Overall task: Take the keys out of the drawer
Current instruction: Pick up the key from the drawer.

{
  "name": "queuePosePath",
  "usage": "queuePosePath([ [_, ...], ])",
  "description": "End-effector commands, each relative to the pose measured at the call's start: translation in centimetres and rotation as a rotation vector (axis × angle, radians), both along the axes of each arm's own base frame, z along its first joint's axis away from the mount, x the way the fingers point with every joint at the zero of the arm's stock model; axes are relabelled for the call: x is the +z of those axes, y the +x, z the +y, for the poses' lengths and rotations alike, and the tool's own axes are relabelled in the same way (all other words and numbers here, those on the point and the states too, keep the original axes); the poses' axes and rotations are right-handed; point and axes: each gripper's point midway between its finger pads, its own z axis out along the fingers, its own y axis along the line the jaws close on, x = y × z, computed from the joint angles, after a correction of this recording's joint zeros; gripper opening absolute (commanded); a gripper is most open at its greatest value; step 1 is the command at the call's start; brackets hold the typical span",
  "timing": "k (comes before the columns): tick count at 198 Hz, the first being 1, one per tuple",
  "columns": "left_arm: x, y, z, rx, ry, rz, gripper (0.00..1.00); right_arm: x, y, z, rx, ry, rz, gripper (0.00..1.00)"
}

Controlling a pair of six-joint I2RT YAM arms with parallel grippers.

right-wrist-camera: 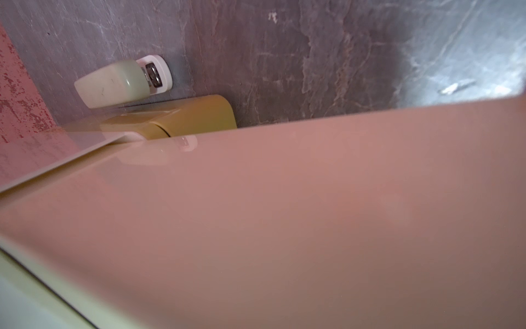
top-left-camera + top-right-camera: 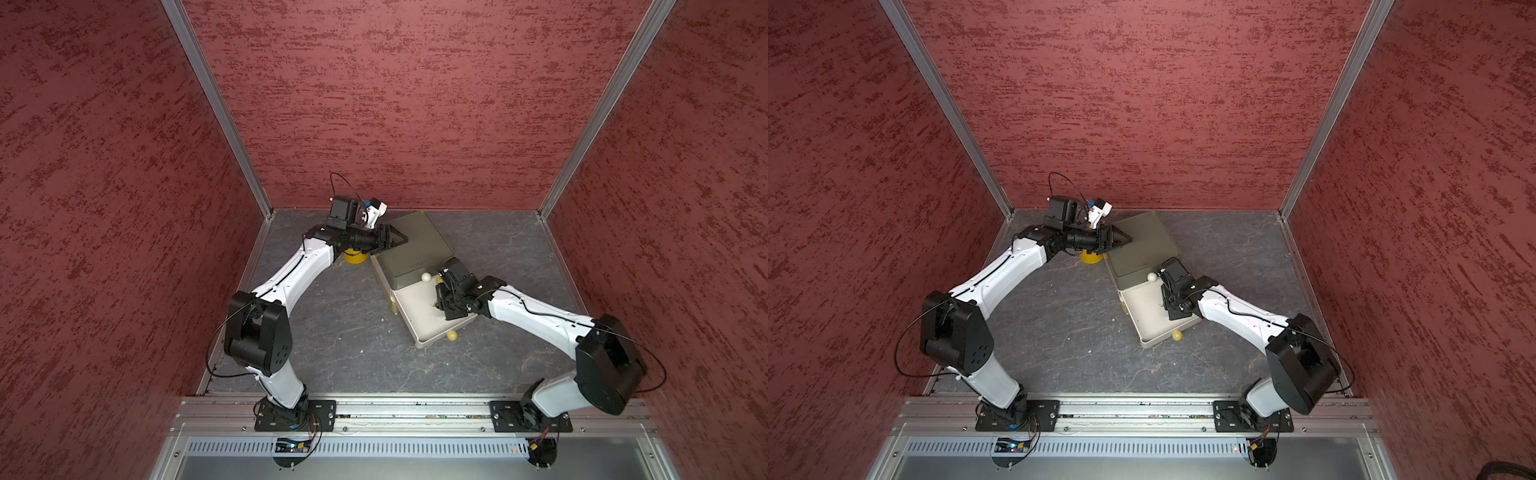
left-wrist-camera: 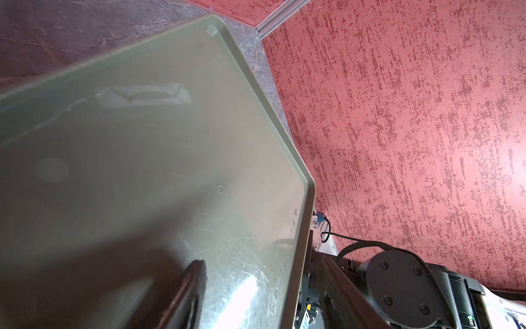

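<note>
- A dark grey, marble-veined tabletop (image 2: 332, 332) fills the floor of the cell in both top views (image 2: 1059, 324).
- Red, mottled textured walls (image 2: 415, 104) enclose it at the back and on both sides.
- Aluminium posts (image 2: 216, 104) run up the two back corners.
- A small yellow round object (image 2: 354, 257) stands on the tabletop near the back left corner, partly hidden (image 2: 1091, 256).
- An aluminium rail (image 2: 415, 409) crosses the front edge, with a slotted grey duct (image 2: 395, 448) just before it.
</note>
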Motion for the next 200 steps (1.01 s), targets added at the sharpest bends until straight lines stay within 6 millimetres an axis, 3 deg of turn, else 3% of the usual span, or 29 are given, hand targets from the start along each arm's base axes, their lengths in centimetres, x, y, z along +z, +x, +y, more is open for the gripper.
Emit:
queuePosePath([
  [1,-10.4,-2.3,2.1,0.064,0.201,0.307,0.66,-1.3,-1.9,-0.1,0.017,-0.001,0.093,0.00],
  [64,-10.3,-2.0,2.0,0.066,0.195,0.300,0.66,2.4,-1.8,-0.7,0.057,-0.010,0.014,0.00],
  [98,-10.3,-1.8,1.9,0.067,0.194,0.299,0.66,2.2,-1.3,0.6,0.149,0.020,-0.016,0.00],
  [109,-10.3,-1.8,1.9,0.066,0.193,0.297,0.66,2.1,-1.2,1.4,0.174,0.040,-0.015,0.24],
  [118,-10.3,-1.8,1.9,0.066,0.192,0.299,0.66,1.4,-1.1,1.8,0.189,0.037,0.003,0.30],
  [200,-10.6,-1.6,2.6,0.073,0.187,0.308,0.66,0.1,-1.1,1.8,0.195,0.011,0.060,0.28],
])
